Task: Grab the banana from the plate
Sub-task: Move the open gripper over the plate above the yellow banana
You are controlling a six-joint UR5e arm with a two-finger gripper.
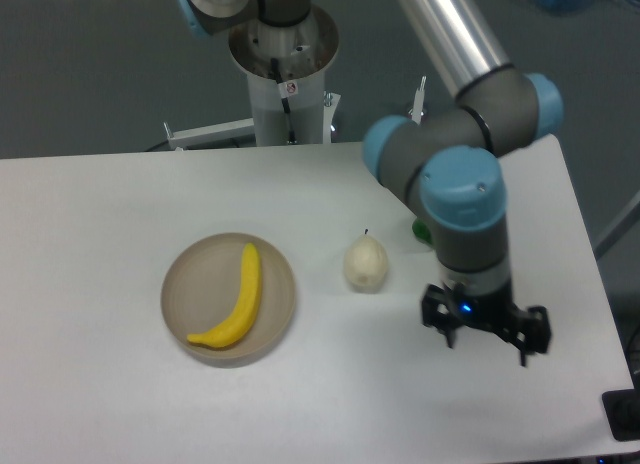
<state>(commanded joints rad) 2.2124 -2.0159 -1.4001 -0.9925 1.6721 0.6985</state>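
Near the table's front right edge the gripper (pixel 486 329) hangs with jaws spread and empty, well apart from the banana (pixel 236 301), which lies on the plate (pixel 190 274) toward the left, its long axis front-to-back.

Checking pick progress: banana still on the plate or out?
On the plate. The banana lies flat inside the plate; the gripper is far right, empty.

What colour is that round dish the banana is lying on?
The plate is a matte beige-tan, plain with no pattern, under the yellow banana. The fixed camera view shows it clearly.
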